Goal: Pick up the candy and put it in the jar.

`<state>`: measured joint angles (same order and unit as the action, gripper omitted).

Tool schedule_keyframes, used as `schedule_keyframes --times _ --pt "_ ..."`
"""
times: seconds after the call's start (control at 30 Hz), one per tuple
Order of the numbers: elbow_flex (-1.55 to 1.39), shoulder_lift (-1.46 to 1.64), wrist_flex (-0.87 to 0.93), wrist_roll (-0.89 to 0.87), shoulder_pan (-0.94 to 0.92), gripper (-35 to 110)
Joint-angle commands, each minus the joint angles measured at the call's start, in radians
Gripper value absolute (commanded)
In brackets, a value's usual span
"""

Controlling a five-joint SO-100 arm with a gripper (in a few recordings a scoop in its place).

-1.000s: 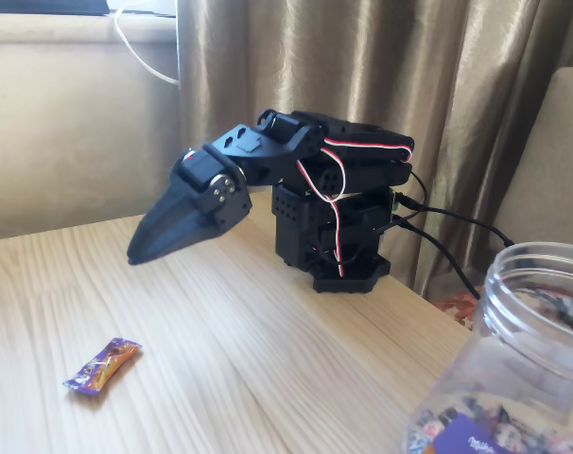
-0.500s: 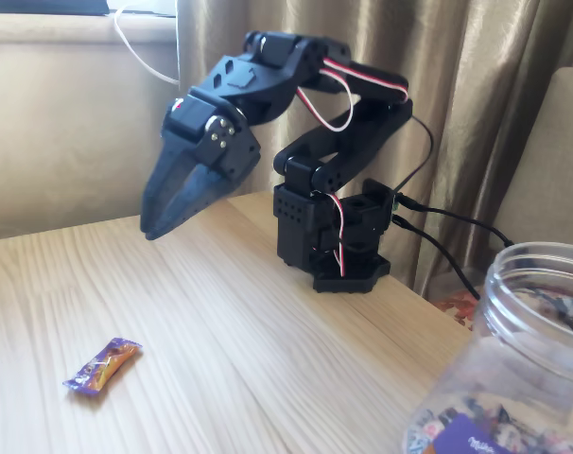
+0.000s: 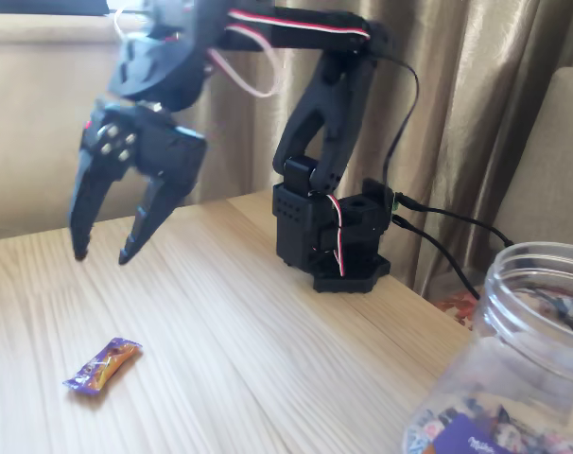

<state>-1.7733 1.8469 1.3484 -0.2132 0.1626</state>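
Gripper [image 3: 102, 255] hangs open above the table [image 3: 268, 331], just beyond the candy [image 3: 102, 366] lying near the left front. Reaching is under way; next it must descend, straddle the candy, then carry it right to the jar [image 3: 513, 359].

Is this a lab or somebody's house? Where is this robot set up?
Probably a home room, not a lab: heavy brown curtains hang behind a wooden table, an upholstered chair stands at the right, and a jar of sweets sits on the table.
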Motion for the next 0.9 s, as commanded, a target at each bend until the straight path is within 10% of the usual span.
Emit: schedule_keyframes --times 0.0,0.87 --pt "0.235 -0.153 0.155 -0.066 -0.017 21" --pt "0.187 -0.288 -0.035 -0.376 0.054 15"
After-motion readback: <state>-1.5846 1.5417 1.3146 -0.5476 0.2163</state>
